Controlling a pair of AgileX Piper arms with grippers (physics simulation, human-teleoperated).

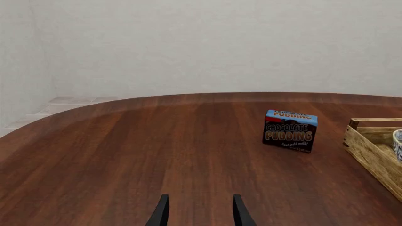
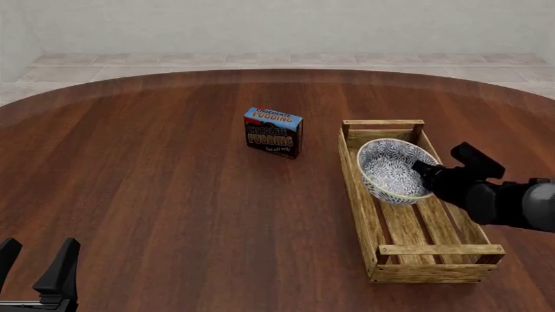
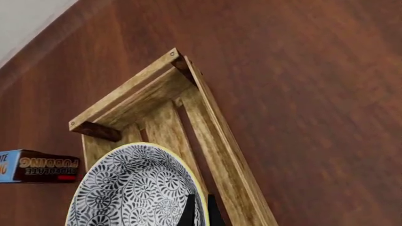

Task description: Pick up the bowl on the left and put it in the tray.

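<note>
The blue-and-white patterned bowl [image 2: 390, 170] sits tilted over the far half of the light-wood slatted tray [image 2: 357, 195], its inside facing the front camera. My right gripper [image 2: 425, 171] reaches in from the right and is shut on the bowl's near-right rim. In the right wrist view the two fingers [image 3: 189, 209] pinch the bowl [image 3: 129, 188] wall, with the tray [image 3: 217, 141] behind. I cannot tell whether the bowl touches the slats. My left gripper [image 2: 39, 252] is open and holds nothing at the table's near left, far from the tray. Its wrist view shows the left gripper [image 1: 199, 208], the tray [image 1: 370, 153] and a sliver of bowl [image 1: 397, 143].
A small blue and dark chocolate pudding box [image 2: 273, 132] stands upright left of the tray's far end, also in the left wrist view as the pudding box [image 1: 289, 130]. The round wooden table [image 2: 156, 195] ends at a tiled floor and a pale wall.
</note>
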